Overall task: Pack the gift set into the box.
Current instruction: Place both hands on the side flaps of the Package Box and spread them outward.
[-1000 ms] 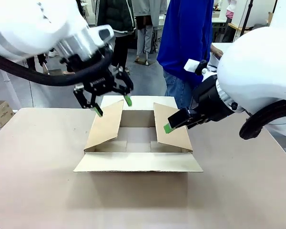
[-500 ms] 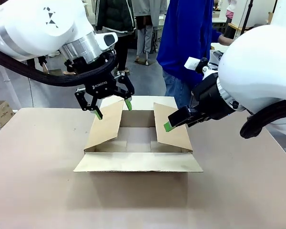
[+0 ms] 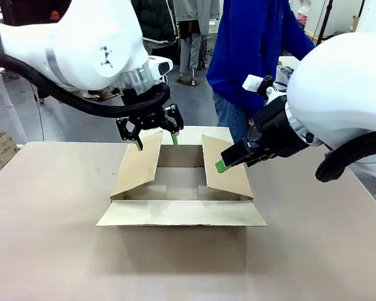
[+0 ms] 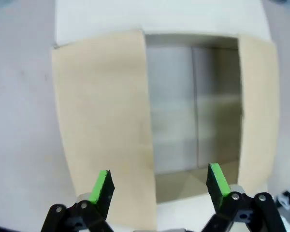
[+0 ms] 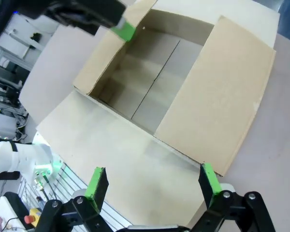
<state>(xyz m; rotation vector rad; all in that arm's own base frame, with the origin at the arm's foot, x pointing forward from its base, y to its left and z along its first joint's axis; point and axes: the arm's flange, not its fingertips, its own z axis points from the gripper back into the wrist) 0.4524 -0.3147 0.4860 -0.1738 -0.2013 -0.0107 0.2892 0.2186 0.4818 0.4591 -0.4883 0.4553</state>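
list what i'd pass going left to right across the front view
small cardboard box on the floor → left hand → bare inside of the brown carton → right hand

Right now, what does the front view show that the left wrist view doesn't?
Front view: a person in blue behind the box, the right gripper over its right side, and a small box on the floor. Left wrist view: a top-down look into the box. Both: the box, flaps open, and the open left gripper.

Open empty brown carton (image 3: 182, 188), mid-table
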